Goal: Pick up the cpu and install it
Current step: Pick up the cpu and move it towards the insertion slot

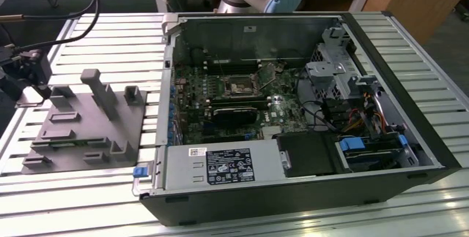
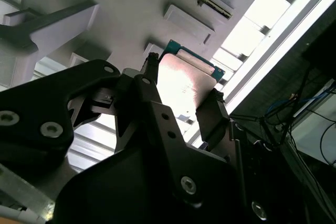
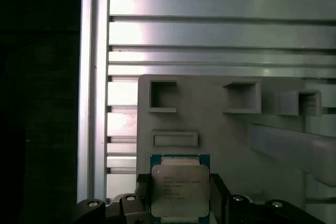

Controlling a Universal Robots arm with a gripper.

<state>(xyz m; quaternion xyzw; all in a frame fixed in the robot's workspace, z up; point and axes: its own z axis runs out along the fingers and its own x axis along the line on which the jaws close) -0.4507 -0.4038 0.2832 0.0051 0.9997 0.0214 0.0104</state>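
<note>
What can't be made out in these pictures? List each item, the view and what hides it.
- The cpu: one edge is cut off by the frame in the first wrist view; the gripper covers two sides.
- Its underside: turned away in both wrist views.
- The socket: too small in the exterior view to tell whether it is open.
</note>
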